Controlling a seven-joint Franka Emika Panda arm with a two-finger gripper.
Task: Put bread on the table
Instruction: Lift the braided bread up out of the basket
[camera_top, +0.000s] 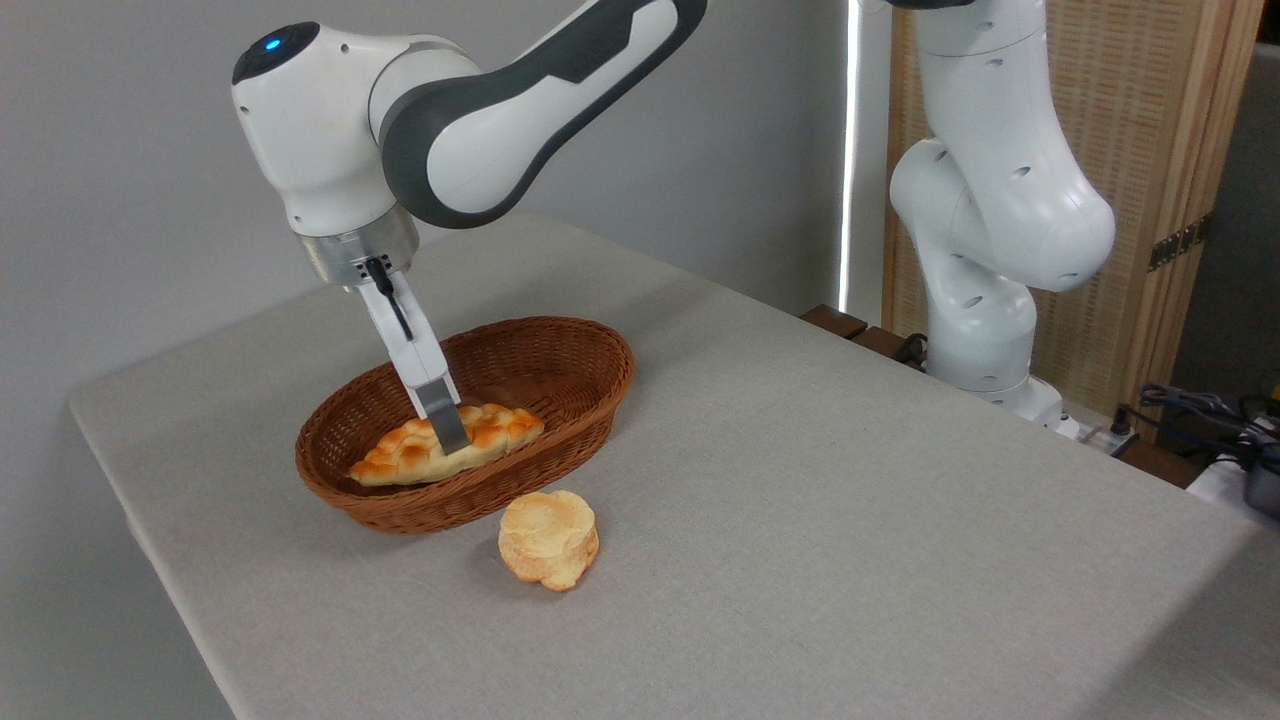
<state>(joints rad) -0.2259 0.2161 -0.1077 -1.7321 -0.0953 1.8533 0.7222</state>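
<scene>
Bun (548, 538) beside basket (590, 400); gripper (450, 432) at bread (400, 455); no writing legible.

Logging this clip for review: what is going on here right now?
A white robot arm has its gripper down in the wicker basket, at the middle of the braided bread, which lies inside the basket. Only one finger shows, so a grasp cannot be confirmed. A small round bun sits on the grey table just in front of the basket.

Basket wall (590, 400) rings bread (400, 455) — above open.
</scene>
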